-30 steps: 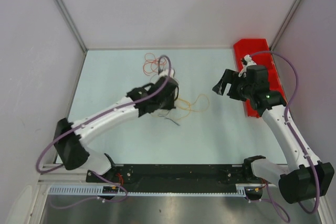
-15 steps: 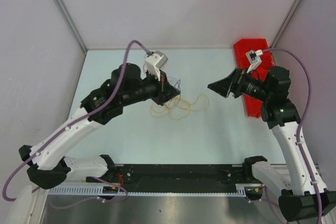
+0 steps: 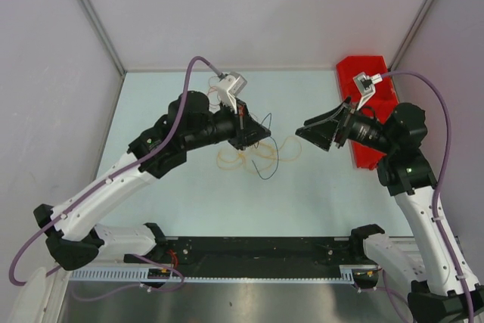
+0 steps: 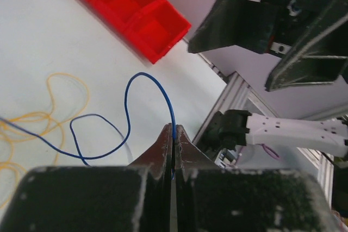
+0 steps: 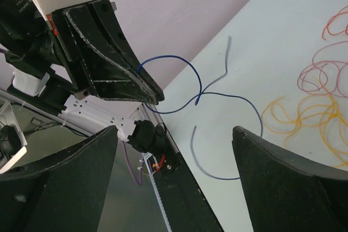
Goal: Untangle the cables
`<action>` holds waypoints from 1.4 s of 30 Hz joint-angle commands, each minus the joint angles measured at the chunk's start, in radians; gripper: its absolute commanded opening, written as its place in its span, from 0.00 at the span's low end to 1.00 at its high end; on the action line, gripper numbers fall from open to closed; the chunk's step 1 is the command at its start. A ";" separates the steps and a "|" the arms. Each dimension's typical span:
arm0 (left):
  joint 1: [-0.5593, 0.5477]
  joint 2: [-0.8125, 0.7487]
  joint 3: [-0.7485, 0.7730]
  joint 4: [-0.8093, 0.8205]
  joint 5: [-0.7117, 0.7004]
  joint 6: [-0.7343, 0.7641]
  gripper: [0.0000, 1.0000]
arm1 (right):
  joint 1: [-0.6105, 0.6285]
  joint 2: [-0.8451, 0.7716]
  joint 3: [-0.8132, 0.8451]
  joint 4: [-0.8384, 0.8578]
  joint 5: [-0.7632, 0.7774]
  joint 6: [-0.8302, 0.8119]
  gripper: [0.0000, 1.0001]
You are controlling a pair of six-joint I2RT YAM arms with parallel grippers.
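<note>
My left gripper (image 3: 265,135) is raised above the table, and its jaws are shut on the dark blue cable (image 4: 126,99). The cable (image 3: 270,158) hangs from the tips in a loop, and its tail hangs clear of the orange-yellow cable loops (image 3: 248,159). The right wrist view shows the blue cable (image 5: 239,100) curving out from the left gripper's tips (image 5: 156,97). My right gripper (image 3: 306,130) is open and empty. It is held in the air facing the left gripper, a short way to its right. Red and pinkish loops (image 5: 331,69) lie further back, mostly hidden behind the left arm in the top view.
A red compartment bin (image 3: 372,88) stands at the table's right edge, behind the right arm, and also shows in the left wrist view (image 4: 147,14). Purple hoses arc over both arms. Grey walls close the back and sides.
My left gripper has shifted a little right and up, and the blue cable now dangles from it clear of the orange-yellow pile. My right gripper has edged slightly toward it.
</note>
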 commanded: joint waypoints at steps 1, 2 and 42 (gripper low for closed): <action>0.000 0.017 0.022 0.071 0.162 0.015 0.00 | 0.013 0.003 0.010 0.103 -0.046 0.009 0.89; 0.000 0.035 0.057 0.031 0.206 0.029 0.00 | 0.015 0.008 0.010 0.115 -0.061 0.003 0.89; 0.011 -0.015 0.018 -0.229 0.086 0.078 1.00 | 0.081 0.120 0.105 0.043 -0.006 -0.146 0.00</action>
